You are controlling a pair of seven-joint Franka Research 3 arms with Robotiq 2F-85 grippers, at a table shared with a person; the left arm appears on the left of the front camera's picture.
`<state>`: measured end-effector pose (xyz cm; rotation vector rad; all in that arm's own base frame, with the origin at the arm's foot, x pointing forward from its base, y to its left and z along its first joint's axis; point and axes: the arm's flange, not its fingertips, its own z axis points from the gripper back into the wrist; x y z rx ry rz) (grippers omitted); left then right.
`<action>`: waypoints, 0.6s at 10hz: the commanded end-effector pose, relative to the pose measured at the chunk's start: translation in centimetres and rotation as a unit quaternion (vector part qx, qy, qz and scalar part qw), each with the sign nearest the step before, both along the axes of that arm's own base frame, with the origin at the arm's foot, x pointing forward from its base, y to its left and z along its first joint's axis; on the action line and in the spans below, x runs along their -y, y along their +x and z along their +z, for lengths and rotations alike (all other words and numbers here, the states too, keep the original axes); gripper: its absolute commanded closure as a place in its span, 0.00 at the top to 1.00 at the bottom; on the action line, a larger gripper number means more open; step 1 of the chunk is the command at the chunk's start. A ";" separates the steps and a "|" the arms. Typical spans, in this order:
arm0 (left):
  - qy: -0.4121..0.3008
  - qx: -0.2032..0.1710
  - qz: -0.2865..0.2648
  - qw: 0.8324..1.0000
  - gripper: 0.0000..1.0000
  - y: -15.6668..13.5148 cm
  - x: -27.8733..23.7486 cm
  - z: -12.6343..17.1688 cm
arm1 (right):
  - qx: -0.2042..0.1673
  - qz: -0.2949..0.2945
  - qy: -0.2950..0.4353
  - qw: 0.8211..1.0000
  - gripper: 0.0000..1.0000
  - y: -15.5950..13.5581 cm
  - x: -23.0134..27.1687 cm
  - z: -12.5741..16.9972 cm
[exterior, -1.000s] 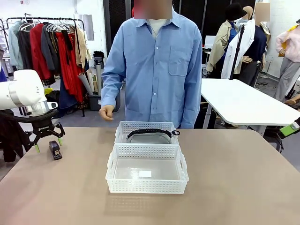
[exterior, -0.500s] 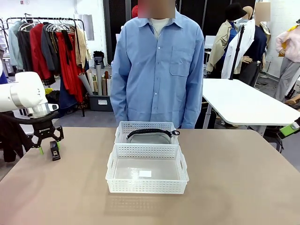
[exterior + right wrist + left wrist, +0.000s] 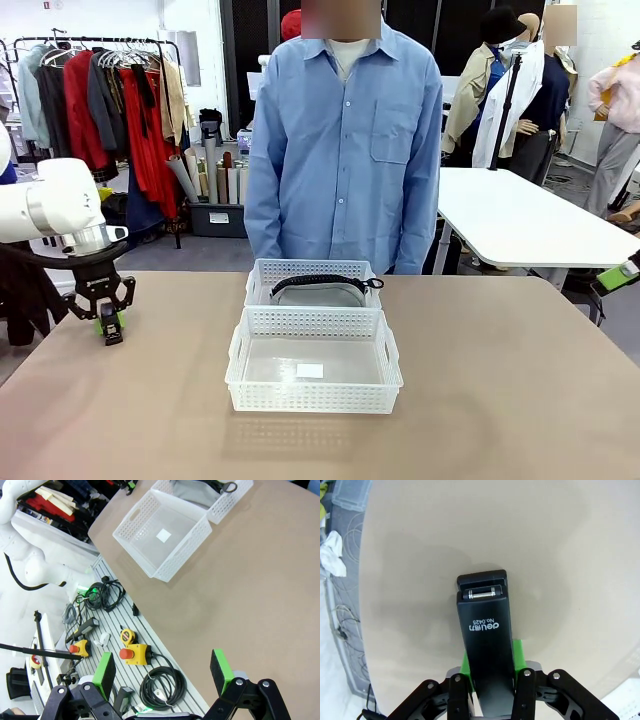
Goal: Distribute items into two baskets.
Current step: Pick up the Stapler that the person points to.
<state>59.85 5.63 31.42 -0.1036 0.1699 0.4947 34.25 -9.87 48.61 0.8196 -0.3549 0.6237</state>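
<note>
A small black stapler (image 3: 111, 329) lies on the table at the far left. My left gripper (image 3: 108, 319) is down over it. In the left wrist view the green pads (image 3: 518, 651) press both sides of the stapler (image 3: 485, 630), so the gripper (image 3: 489, 680) is shut on it while it rests on the table. Two white baskets stand in the middle. The near basket (image 3: 236, 368) has a small white label. The far basket (image 3: 258, 272) holds the grey waist bag (image 3: 320, 294) with its black strap. My right gripper (image 3: 163, 672) hangs open with nothing in it, off the table's edge.
A person in a blue shirt (image 3: 345, 150) stands at the far side behind the baskets. The right wrist view shows both baskets (image 3: 165, 555) far off, and below the table edge a rail with cables and emergency-stop boxes (image 3: 134, 654).
My left gripper came down over the stapler and its jaws closed on it. The person drew a hand back and shifted slightly right.
</note>
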 end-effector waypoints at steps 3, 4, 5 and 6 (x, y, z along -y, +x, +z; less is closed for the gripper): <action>0.014 -0.006 -0.018 1.000 0.00 -0.3 -0.1 -0.3 | 0.003 0.002 0.004 1.000 1.00 0.0 0.0 0.0; 0.014 -0.005 -0.023 1.000 0.00 -0.3 -0.1 -0.3 | 0.003 0.002 0.004 1.000 1.00 0.0 0.0 0.0; 0.014 -0.007 -0.027 1.000 0.00 -0.3 0.0 -0.3 | 0.003 0.002 0.004 1.000 1.00 0.0 0.0 0.0; 0.012 -0.010 -0.036 0.999 0.00 -0.4 0.0 -0.2 | 0.003 0.002 0.004 1.000 1.00 0.0 0.0 0.0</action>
